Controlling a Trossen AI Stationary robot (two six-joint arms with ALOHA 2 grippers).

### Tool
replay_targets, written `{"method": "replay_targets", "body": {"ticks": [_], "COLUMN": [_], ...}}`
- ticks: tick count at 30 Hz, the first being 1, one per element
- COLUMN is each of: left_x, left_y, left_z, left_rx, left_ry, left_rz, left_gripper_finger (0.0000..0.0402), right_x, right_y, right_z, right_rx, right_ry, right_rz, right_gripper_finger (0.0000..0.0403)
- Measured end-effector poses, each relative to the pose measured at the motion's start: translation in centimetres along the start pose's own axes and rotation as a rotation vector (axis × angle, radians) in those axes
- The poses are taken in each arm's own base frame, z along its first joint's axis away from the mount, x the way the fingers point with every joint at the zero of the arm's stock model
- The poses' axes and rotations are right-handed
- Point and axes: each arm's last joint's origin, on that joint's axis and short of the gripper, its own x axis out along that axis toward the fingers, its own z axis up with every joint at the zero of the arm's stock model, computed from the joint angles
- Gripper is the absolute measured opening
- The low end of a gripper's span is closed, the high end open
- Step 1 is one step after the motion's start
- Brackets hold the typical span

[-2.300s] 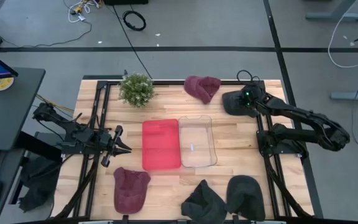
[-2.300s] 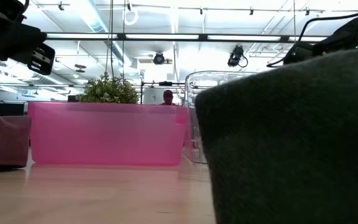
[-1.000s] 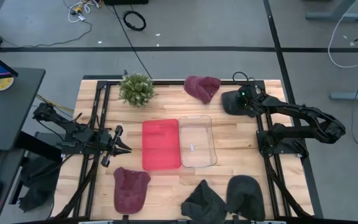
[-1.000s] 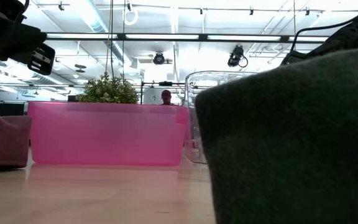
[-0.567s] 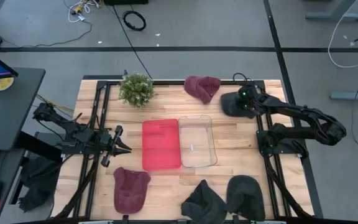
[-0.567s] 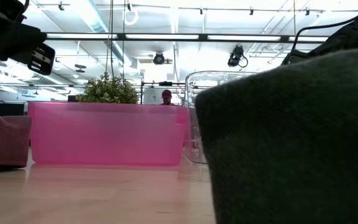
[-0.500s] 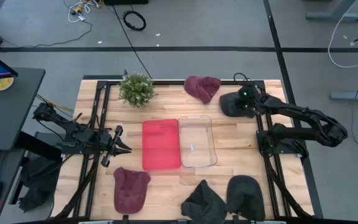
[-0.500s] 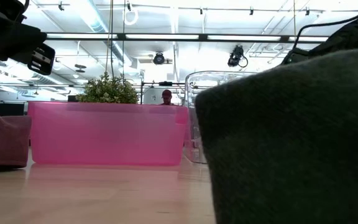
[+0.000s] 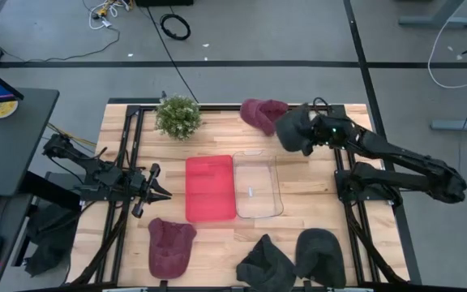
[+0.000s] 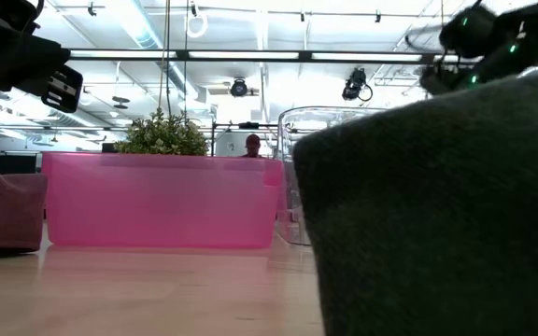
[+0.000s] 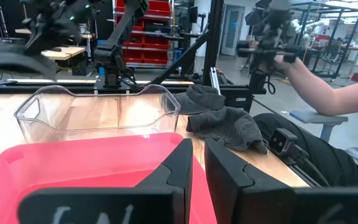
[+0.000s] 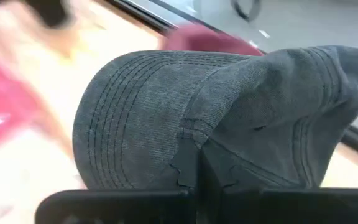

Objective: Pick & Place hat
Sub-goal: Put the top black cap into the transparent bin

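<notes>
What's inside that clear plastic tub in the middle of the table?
The clear tub looks empty; bare wood shows through. The right tool carries a dark grey hat just beyond its far corner.

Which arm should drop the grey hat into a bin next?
The right. Its gripper is already shut on the grey hat, held just beyond the clear bin. The left gripper waits by the pink bin, holding nothing.

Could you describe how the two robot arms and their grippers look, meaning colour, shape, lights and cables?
Both arms are dark, nearly black, built of slim jointed links. The right arm has small green lights near its wrist and a thin black cable looping above it. The left gripper ends in two tapered, pointed black jaws; the left wrist view shows them matte and smooth. The right gripper looks similarly dark.
</notes>
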Motion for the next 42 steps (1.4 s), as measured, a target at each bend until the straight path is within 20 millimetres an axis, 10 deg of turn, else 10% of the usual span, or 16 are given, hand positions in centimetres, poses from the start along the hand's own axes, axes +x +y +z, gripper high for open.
{"method": "replay_targets", "body": {"ticks": [19,42], "left_x": [0.0,0.0], "left_y": [0.0,0.0], "left_z": [0.0,0.0], "left_rx": [0.0,0.0], "left_ry": [0.0,0.0], "left_rz": [0.0,0.0], "left_gripper_finger": [0.0044,0.0044], "right_x": [-3.7,0.1], "right_y": [8.9,14.4], "right_z": [0.6,-1.2], "right_rx": [-0.57,-1.015], "right_ry": [-0.208,-0.265], "right_rz": [0.485,0.713], "right_gripper_finger": [0.0,0.0]}}
